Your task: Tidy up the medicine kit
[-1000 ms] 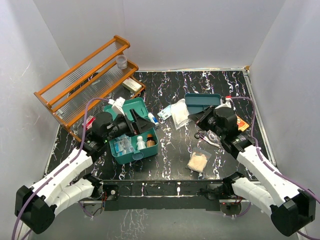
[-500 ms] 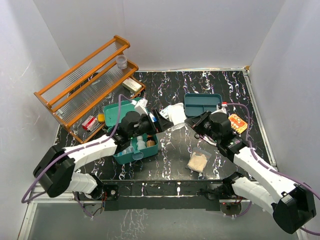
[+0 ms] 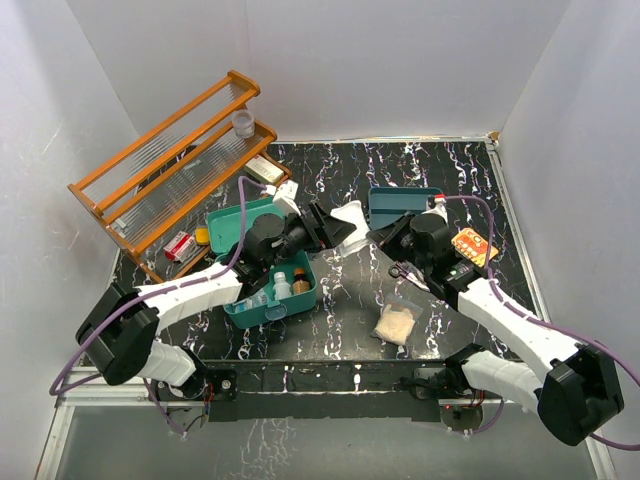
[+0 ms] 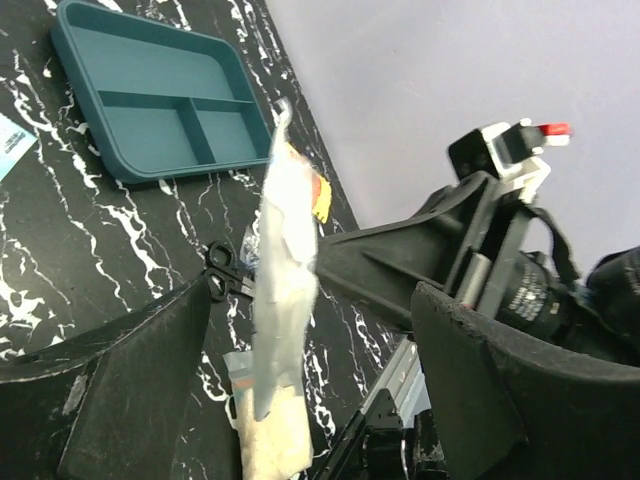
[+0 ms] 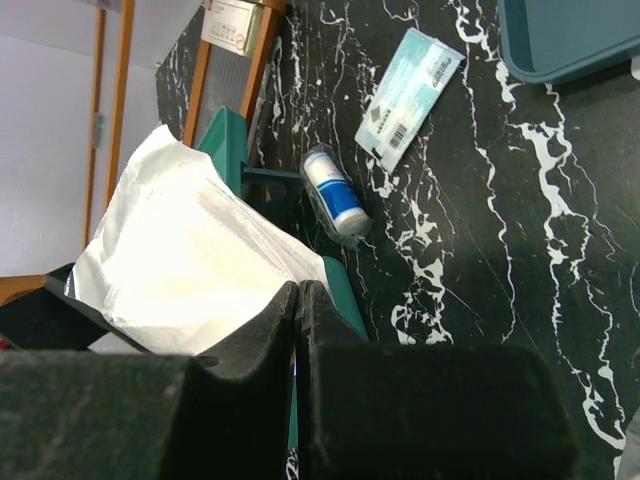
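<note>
Right end effector (image 5: 298,290) tight on white pouch (image 5: 190,260), seemingly beside medicine kit (image 3: 275,312)

Top view: medicine kit (image 3: 272,310) interior partly hidden under left arm (image 3: 190,290). Right wrist view: compartment tray (image 5: 565,40) cut off by the frame edge. Left wrist view: scissors (image 4: 222,268) half behind white pouch (image 4: 285,290).

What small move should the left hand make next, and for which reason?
Probably close the left hand on the white packet. The right hand is shut on it and holds it between the open left fingers, so a handover seems ready.
</note>
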Tool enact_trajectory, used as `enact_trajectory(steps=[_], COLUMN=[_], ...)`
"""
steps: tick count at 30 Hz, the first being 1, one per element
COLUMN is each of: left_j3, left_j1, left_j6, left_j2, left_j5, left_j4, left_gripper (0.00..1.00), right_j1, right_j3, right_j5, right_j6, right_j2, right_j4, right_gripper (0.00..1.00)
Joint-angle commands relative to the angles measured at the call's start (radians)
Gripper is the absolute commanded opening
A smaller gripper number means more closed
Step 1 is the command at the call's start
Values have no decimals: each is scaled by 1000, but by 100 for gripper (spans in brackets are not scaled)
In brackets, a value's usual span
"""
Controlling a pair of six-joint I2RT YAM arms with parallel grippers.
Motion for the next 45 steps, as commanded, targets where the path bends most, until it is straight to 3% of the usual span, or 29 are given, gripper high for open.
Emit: enact_trajectory(steps=[1,2,8,10,12,14,17,23,29,33,39,45], left_j3=[41,48,55,51,50,55,91,221,296,256,176,146], left_j1=[-5,-5,-3,-1,13,49,122,237,271,317,371,388], left_j6=[6,5,54,86,98,103,110,238,273,243,183,160], left_j2=[14,20,8,-13,-22,-60,-100,-227,-313,-385,-427,-431], left_j5=[-36,-33,-52,-64,-52,10,113,214,264,309,436,347], left_j4=[-24,-23,-35,-56,-101,-143,-291,-766,-1141,-1235,-1237,-1327], left_gripper=[79,75,30,20,13,9,7,7,7,8,9,9], right_j1=[4,4,4,4,2,2,1,-4,-6,-7,-7,-7], right_j3=[69,71,80,84,100,121,155,178,192,201,244,255], right_j5=[13,8,-31,-30,-12,10,52,146,217,223,170,170], right_j6=[-33,-35,-65,-87,-115,-163,-249,-369,-426,-434,-444,-455], right_j2=[-17,-14,12,13,14,17,21,29,77,125,201,208], right_j4=[67,72,88,77,42,11,-36,-83,-131,-136,-137,-149], right_gripper=[0,0,0,3,30,50,64,66,66,66,65,65])
